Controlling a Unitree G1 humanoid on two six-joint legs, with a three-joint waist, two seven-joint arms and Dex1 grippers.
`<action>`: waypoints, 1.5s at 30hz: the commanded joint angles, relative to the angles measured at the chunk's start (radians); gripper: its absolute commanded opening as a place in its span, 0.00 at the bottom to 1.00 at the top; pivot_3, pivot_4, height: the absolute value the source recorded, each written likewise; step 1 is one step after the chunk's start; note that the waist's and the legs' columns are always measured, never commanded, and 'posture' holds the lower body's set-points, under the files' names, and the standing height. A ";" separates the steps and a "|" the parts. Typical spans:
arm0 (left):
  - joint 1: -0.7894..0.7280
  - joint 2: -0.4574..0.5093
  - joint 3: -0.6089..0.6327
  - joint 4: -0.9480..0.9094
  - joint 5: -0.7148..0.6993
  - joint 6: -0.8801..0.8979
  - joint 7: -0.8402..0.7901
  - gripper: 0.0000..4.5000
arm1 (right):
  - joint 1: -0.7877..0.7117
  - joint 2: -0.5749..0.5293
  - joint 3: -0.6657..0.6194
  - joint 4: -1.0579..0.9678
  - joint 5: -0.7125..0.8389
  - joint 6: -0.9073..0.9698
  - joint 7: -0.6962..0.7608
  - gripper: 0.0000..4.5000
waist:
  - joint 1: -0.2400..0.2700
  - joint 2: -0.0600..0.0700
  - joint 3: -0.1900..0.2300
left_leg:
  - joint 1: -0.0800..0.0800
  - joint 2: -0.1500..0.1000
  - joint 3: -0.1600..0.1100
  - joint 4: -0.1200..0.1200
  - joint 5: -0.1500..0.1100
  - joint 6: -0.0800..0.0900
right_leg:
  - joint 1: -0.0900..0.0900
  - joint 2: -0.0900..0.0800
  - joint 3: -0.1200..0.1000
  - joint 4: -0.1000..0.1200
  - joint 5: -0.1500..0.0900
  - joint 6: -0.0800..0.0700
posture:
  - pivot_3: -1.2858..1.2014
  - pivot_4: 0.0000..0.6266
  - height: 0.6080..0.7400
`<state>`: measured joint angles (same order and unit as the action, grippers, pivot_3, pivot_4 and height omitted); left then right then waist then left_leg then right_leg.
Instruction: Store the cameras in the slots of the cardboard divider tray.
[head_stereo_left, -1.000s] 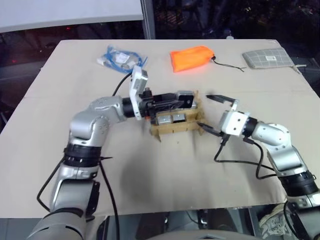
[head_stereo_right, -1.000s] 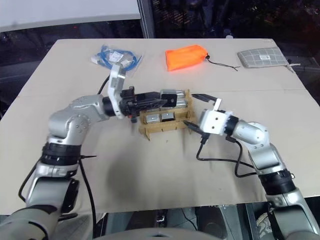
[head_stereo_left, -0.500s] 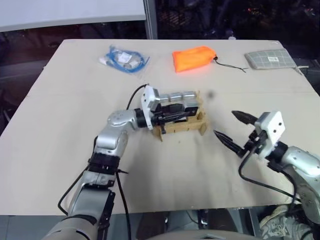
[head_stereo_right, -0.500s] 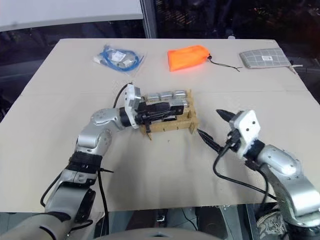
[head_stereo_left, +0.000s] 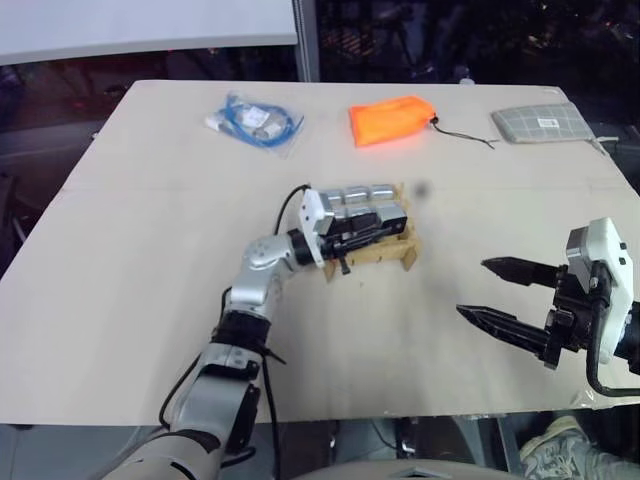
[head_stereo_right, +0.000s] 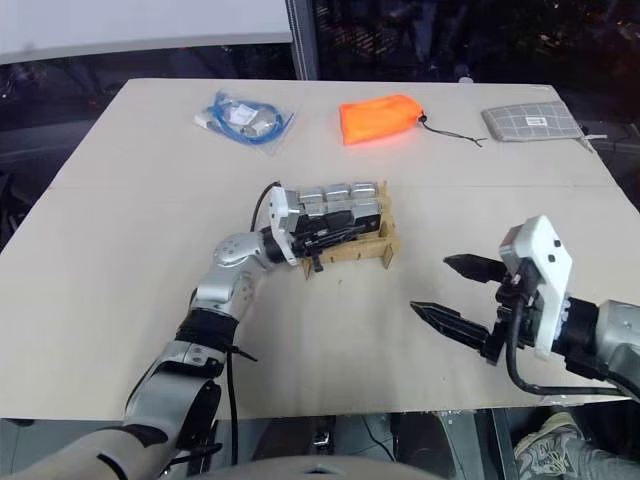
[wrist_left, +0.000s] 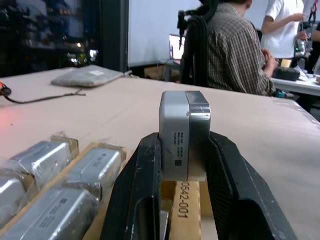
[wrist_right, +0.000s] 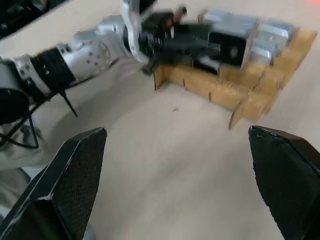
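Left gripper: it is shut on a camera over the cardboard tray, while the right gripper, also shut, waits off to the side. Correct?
Not quite. The right gripper is open and holds nothing, as the right wrist view shows. The left gripper is indeed shut on a camera over the cardboard tray.

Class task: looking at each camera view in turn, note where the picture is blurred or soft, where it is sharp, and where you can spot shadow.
Right wrist view: the cardboard divider tray and left arm smear with motion blur. Left wrist view: the held camera is crisp, background people soft. Left eye view: evenly lit, with a faint dark smudge on the table beside the tray.
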<state>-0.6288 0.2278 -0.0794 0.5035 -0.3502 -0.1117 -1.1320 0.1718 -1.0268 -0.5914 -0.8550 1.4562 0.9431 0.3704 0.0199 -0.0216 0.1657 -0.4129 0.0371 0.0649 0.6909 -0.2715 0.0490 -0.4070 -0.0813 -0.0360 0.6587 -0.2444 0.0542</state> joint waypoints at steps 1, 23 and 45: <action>-0.035 -0.010 0.013 0.108 0.030 -0.040 0.003 0.15 | 0.018 -0.015 -0.061 -0.013 0.026 -0.030 -0.020 1.00 | 0.000 0.000 -0.001 | 0.000 0.000 0.000 0.001 0.000 0.000 | 0.001 0.000 0.000 0.000 0.000 0.000 | 0.52 0.24 1.00; -0.175 0.013 0.011 0.258 0.111 -0.056 0.030 0.15 | 0.046 -0.015 -0.038 -0.038 -0.004 -0.099 -0.068 1.00 | -0.005 0.003 -0.009 | 0.000 0.002 -0.006 0.012 0.003 0.005 | 0.008 -0.003 -0.005 -0.001 0.005 0.000 | 0.52 0.24 1.00; -0.149 0.022 -0.013 0.156 0.113 0.023 -0.077 0.15 | 0.037 -0.010 -0.012 -0.031 -0.037 -0.126 -0.070 1.00 | -0.003 0.002 -0.009 | -0.006 0.001 -0.004 0.006 -0.001 0.012 | 0.006 -0.003 -0.005 -0.016 0.008 0.004 | 0.52 0.24 1.00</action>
<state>-0.7705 0.2498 -0.0855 0.6526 -0.2420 -0.0940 -1.1988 0.2184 -1.0350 -0.5962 -0.8747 1.4180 0.8443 0.3012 0.0167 -0.0196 0.1569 -0.4186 0.0383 0.0614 0.6967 -0.2728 0.0609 -0.4010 -0.0845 -0.0410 0.6430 -0.2368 0.0587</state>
